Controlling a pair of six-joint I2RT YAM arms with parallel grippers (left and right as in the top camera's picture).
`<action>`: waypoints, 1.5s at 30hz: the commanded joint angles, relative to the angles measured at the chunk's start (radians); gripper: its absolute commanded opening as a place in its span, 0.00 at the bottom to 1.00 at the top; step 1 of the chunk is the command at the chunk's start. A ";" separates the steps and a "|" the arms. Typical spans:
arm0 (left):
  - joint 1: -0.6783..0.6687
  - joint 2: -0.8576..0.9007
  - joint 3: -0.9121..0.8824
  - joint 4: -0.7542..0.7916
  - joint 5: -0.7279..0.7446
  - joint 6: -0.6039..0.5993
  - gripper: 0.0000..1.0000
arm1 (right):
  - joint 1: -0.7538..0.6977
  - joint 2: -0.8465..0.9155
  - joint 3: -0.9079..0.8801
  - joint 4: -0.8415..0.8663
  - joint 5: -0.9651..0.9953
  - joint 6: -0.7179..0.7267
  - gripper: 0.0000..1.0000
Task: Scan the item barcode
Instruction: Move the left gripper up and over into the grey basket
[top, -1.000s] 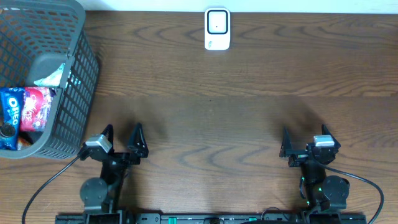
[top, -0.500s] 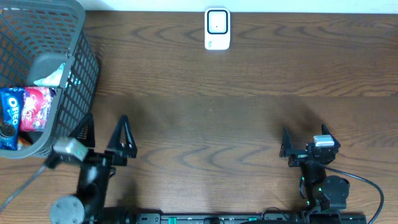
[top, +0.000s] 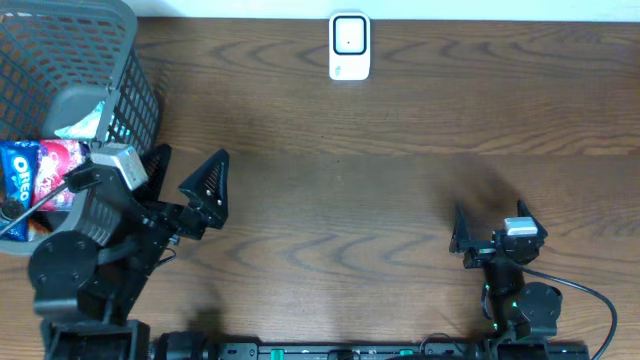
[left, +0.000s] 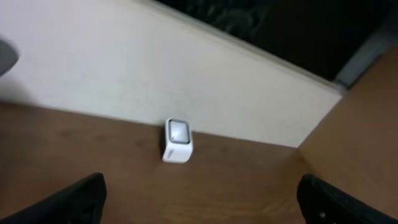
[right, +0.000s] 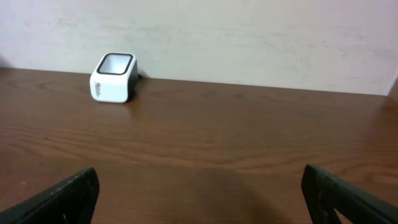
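A white barcode scanner stands at the table's far edge, also seen in the left wrist view and the right wrist view. The items lie in a grey basket at the far left: a blue Oreo pack, a red pack and a grey-teal bag. My left gripper is raised just right of the basket, open and empty. My right gripper sits low at the near right, open and empty.
The wooden table ends at a pale wall behind the scanner. A black cable loops beside the right arm's base. The basket's tall wall stands close to the left arm.
The left arm has lifted from its rest pose and swung forward and up beside the basket, jaws still wide. The right arm has not moved.
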 joint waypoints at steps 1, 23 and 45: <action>-0.002 0.060 0.099 -0.062 0.000 0.032 0.98 | 0.006 -0.006 -0.002 -0.003 -0.002 -0.001 0.99; 0.094 0.664 0.830 -0.692 -0.433 0.248 0.98 | 0.006 -0.006 -0.002 -0.003 -0.003 -0.001 0.99; 0.496 1.152 1.117 -0.775 -0.575 0.156 0.98 | 0.006 -0.006 -0.002 -0.003 -0.002 -0.001 0.99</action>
